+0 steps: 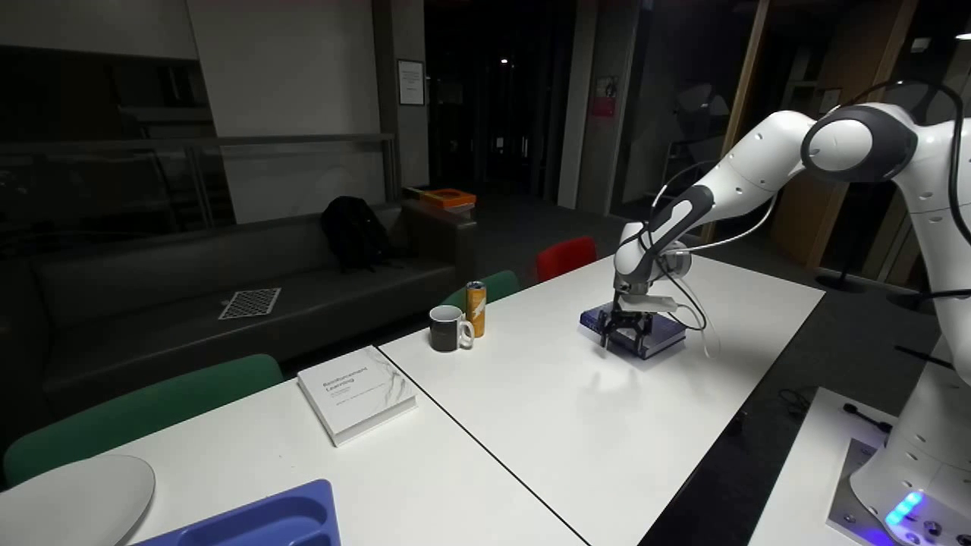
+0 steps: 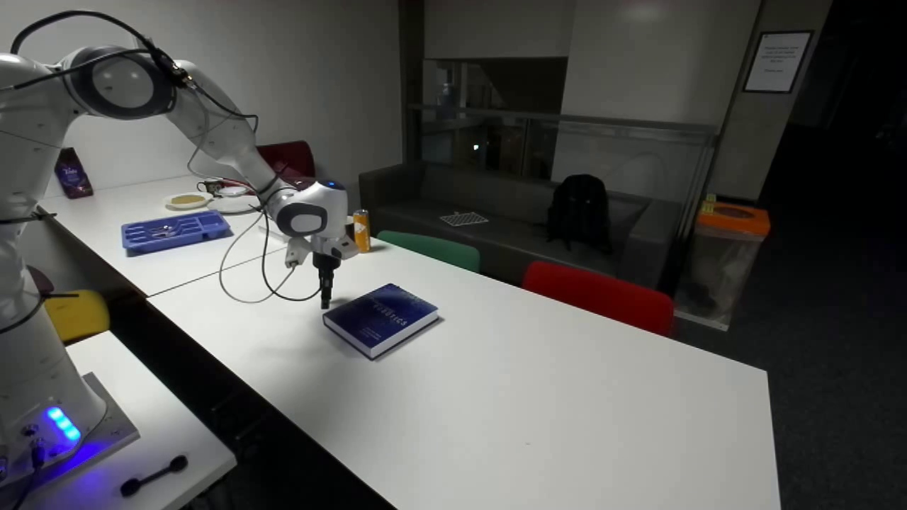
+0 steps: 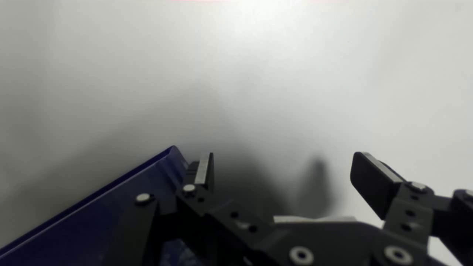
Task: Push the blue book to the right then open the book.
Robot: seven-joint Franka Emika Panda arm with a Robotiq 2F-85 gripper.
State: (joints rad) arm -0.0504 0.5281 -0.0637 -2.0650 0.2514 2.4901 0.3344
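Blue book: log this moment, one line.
blue book: closed, flat on white table | gripper: open, beside it, contact unclear | opening: not yet done

Your blue book (image 2: pixel 380 322) lies flat and closed, front cover up, on the white table (image 2: pixel 567 411) in both exterior views; you can see its dark blue cover, pale page edges and pale lettering reading ROBOTICS

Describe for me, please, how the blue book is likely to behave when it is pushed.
The blue book looks thick and hard-covered, so it is probably stiff and fairly heavy. Lying flat, it should slide rather than tip. The smooth-looking table may let it slip easily.
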